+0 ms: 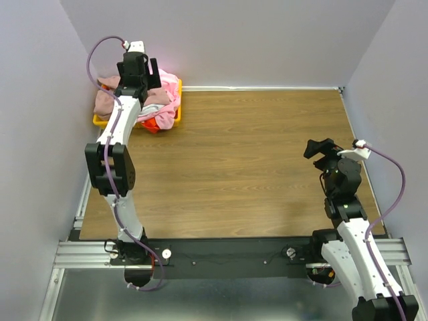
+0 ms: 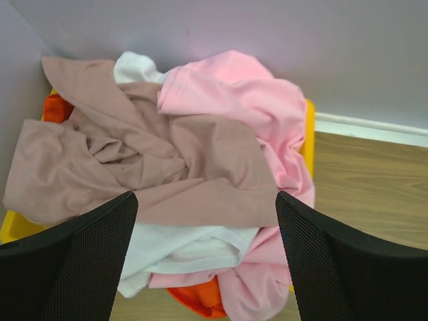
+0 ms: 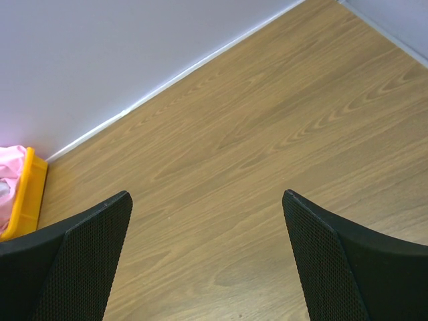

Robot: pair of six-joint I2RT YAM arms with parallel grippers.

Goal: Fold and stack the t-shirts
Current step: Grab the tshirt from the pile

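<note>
A heap of crumpled t-shirts fills the yellow bin (image 1: 176, 114) in the far left corner. On top lies a dusty mauve-pink t-shirt (image 2: 167, 167), with a light pink t-shirt (image 2: 267, 114) to its right, a white t-shirt (image 2: 180, 251) under it and a red-orange t-shirt (image 2: 200, 297) at the bottom. My left gripper (image 2: 207, 221) hangs open above the heap, holding nothing; from above my left gripper (image 1: 137, 70) covers part of the pile. My right gripper (image 3: 204, 227) is open over bare wood at the right side of the table, also seen from above as my right gripper (image 1: 317, 148).
The bin (image 2: 307, 144) stands tight against the back wall and left wall. A white trim strip (image 1: 261, 87) runs along the table's far edge. The wooden table (image 1: 241, 167) lies between the two arms. A corner of the bin (image 3: 23, 197) shows in the right wrist view.
</note>
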